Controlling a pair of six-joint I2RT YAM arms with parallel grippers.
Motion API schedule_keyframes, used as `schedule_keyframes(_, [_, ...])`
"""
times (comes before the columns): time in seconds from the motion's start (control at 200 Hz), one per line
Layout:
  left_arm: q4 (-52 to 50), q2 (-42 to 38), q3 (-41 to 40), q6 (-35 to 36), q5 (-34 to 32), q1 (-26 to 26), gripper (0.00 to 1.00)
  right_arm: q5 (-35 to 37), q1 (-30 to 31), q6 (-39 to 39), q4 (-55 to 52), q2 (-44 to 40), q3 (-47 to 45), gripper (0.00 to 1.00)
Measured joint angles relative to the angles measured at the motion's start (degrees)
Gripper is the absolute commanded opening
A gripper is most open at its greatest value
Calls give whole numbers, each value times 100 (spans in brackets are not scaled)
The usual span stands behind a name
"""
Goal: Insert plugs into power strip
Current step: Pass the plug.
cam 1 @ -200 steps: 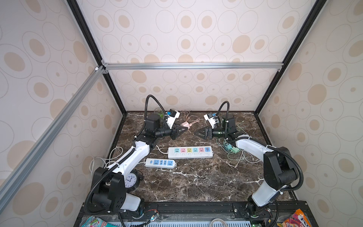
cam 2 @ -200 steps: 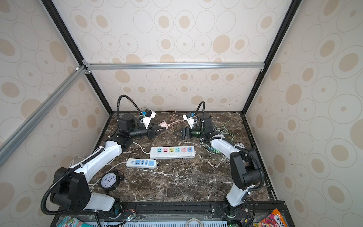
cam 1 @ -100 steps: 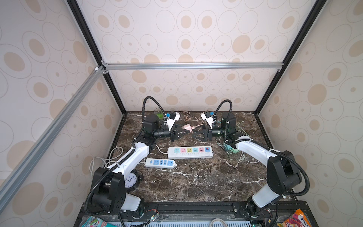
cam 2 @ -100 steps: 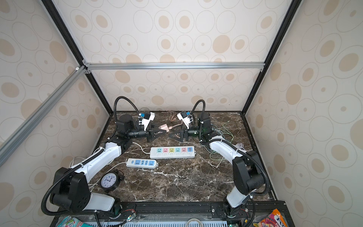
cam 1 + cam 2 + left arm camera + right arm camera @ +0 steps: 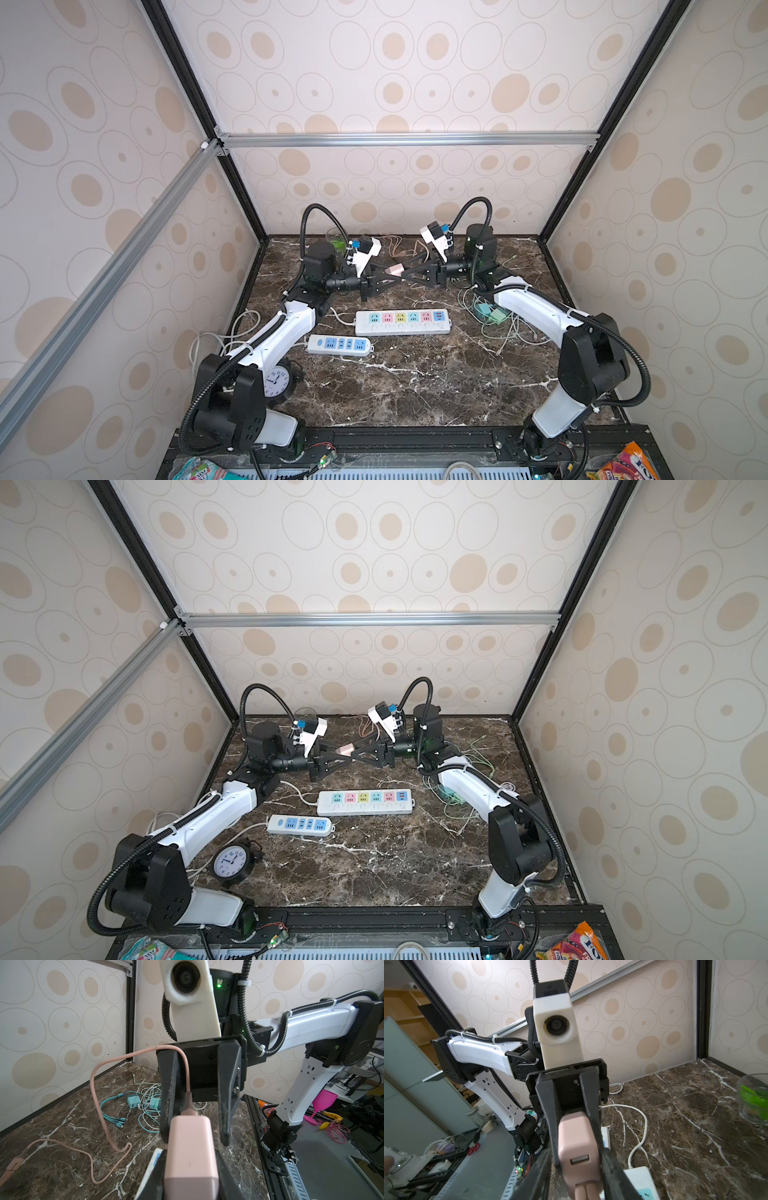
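Over the back of the veined marble table [image 5: 415, 386], the left gripper [image 5: 390, 277] is clamped on the smooth, round-cornered pink plug [image 5: 191, 1147] — its rubbery cable [image 5: 92, 1084] loops away. The right gripper [image 5: 195, 1141] has matte black jaws flanking the cable end — whether they pinch, I cannot tell.

Your two top views look down from high above the front edge onto the whole bench [image 5: 415, 386], nearly the same picture. Each wrist camera rides close behind its fingers [image 5: 227, 1180], facing the other; both share the pink plug [image 5: 191, 1147].
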Motion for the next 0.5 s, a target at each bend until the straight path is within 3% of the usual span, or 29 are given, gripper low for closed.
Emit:
schedule_keyframes(0.18, [-37, 22, 0, -13, 68, 2, 0, -63, -2, -498, -492, 20, 149, 28])
schedule_keyframes(0.345, [-17, 59, 0, -92, 136, 2, 0, -85, -4, -774, -796, 42, 247, 33])
schedule_keyframes(0.5, [9, 120, 0, -129, 153, 2, 0, -52, 0, -946, -1139, 140, 411, 29])
